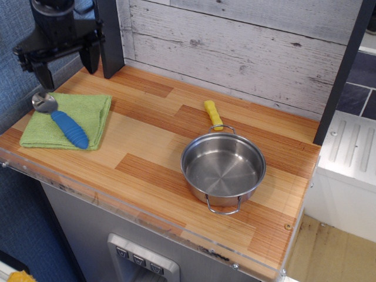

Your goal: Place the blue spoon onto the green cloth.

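Observation:
The blue spoon point(66, 125) lies on the green cloth point(88, 111) at the counter's left end. Its silver bowl points to the back left, at the cloth's edge. Its ribbed blue handle points to the front right. My gripper point(66, 64) hangs open and empty above the cloth's back edge, well clear of the spoon. Its two black fingers point(44, 73) point down and stand wide apart.
A steel pot point(223, 167) with two steel handles point(213, 114) stands right of centre on the wooden counter point(147, 153). A whitewashed plank wall runs along the back. A dark post point(108, 35) stands just right of my gripper. The counter's front edge has a clear plastic lip.

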You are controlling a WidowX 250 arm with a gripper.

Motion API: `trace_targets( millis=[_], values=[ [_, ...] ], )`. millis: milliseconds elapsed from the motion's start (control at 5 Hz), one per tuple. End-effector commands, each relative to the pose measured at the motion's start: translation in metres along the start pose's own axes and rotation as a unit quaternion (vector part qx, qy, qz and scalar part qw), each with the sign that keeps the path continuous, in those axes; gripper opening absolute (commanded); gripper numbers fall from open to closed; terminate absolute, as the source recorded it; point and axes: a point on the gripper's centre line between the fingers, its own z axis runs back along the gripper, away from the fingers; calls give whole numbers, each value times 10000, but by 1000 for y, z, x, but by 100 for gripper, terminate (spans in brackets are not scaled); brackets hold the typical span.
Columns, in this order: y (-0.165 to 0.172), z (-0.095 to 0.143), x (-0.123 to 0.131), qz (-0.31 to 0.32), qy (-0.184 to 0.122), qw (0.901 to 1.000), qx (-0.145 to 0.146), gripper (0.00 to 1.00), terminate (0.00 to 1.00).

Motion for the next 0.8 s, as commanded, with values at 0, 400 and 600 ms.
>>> trace_targets(
  millis=[0,400,600],
  values=[
    [-4,23,11,-189,-70,9992,-347,100,0],
    [-4,23,11,-189,-70,9992,-347,100,0],
    [-4,23,11,-189,-70,9992,-347,100,100]
  ],
)
